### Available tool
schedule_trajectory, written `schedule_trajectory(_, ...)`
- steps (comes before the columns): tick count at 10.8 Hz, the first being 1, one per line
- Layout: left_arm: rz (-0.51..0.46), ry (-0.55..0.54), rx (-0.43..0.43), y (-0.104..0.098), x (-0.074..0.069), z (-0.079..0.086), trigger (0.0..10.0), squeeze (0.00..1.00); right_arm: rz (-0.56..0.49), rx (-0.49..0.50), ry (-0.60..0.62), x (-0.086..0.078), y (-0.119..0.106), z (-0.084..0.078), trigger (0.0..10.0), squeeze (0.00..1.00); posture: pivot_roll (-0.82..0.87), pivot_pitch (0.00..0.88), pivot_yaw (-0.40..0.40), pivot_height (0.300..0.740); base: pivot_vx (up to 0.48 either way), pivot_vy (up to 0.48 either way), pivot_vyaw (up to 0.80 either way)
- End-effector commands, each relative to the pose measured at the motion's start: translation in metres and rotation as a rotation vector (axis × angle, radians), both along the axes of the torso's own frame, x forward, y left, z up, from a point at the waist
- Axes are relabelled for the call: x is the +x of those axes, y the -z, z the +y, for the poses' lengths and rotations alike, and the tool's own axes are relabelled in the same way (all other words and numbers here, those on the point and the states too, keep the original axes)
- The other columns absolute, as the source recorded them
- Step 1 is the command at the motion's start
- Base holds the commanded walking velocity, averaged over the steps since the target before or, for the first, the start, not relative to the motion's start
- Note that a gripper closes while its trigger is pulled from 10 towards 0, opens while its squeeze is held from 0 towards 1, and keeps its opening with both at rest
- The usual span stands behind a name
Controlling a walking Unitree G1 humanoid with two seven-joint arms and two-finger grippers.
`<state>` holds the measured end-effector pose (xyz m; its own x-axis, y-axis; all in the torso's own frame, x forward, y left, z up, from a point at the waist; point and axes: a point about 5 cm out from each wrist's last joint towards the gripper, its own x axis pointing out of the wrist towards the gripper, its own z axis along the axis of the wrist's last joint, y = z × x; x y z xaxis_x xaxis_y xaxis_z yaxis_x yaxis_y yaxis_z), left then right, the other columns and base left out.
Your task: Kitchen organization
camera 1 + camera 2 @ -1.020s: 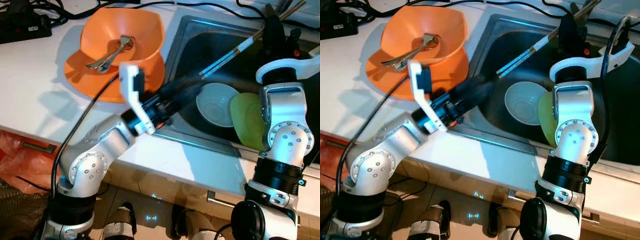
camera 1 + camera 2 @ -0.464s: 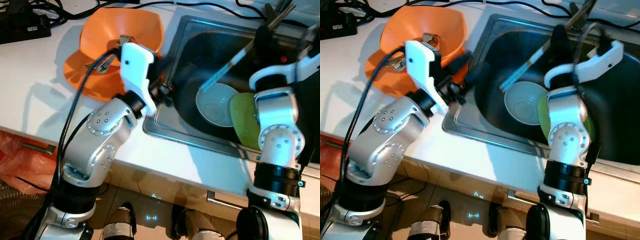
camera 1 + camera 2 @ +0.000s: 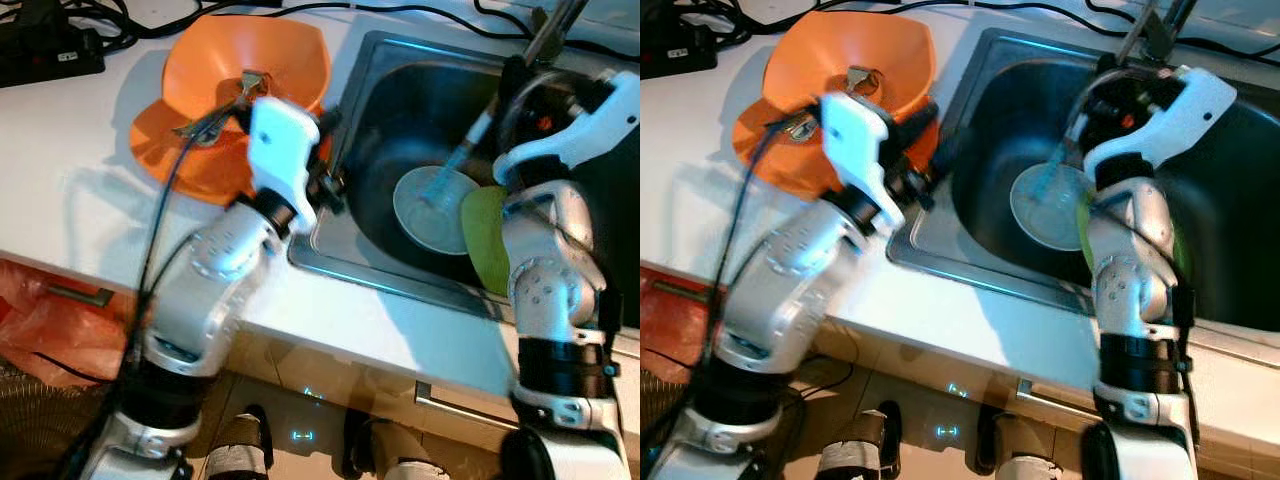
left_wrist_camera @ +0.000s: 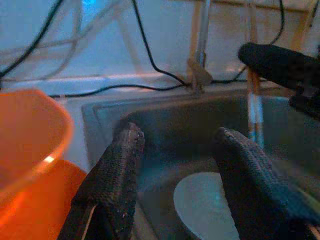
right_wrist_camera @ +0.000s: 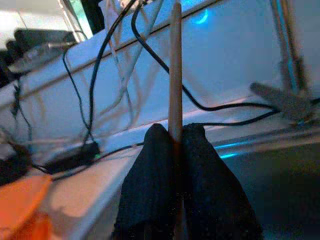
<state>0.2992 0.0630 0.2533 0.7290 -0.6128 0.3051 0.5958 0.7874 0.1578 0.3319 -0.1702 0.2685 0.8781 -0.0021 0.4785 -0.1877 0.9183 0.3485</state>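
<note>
Right gripper (image 5: 175, 150) is closed on the chopsticks (image 5: 175, 65) and has swung them from a flat, slanted pose to nearly upright over the sink (image 3: 420, 75); their lower tips now point at the white bowl (image 3: 432, 208), beside the green plate (image 3: 484, 240). Left gripper (image 4: 177, 165) has pulled back from the basin to its left rim, fingers spread and empty, just beside the orange bowl (image 3: 245, 55) with its spoon (image 3: 215, 115). I judge the chopsticks are about to be put down.
</note>
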Motion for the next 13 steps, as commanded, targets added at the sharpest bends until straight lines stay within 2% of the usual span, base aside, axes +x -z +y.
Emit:
schedule_trajectory(1,0.002,0.016,0.013,0.006,-0.002,-0.005,10.0,0.0,0.004,-0.036,0.008,0.0,0.005,0.0,10.0,0.0,0.12,0.256,-0.026,0.74,0.0,0.0,0.0)
schedule_trajectory(4,0.135,0.154,0.03,0.026,-0.01,-0.012,10.0,0.0,0.039,-0.114,0.007,0.002,0.019,0.004,10.0,0.0,0.12,0.255,-0.024,0.74,0.0,0.0,0.0)
schedule_trajectory(7,0.139,0.208,0.142,0.031,-0.013,-0.009,10.0,0.0,0.064,-0.149,-0.007,0.004,0.029,0.006,10.0,0.0,0.12,0.25,-0.023,0.74,0.0,0.0,0.0)
schedule_trajectory(12,0.157,0.242,0.192,0.029,-0.016,0.001,10.0,0.0,0.119,-0.176,-0.026,0.008,0.046,0.011,10.0,0.0,0.13,0.237,-0.022,0.74,0.0,0.0,0.0)
schedule_trajectory(13,0.158,0.243,0.193,0.029,-0.016,0.001,10.0,0.0,0.124,-0.178,-0.033,0.008,0.048,0.013,10.0,0.33,0.13,0.238,-0.021,0.74,0.0,0.0,0.0)
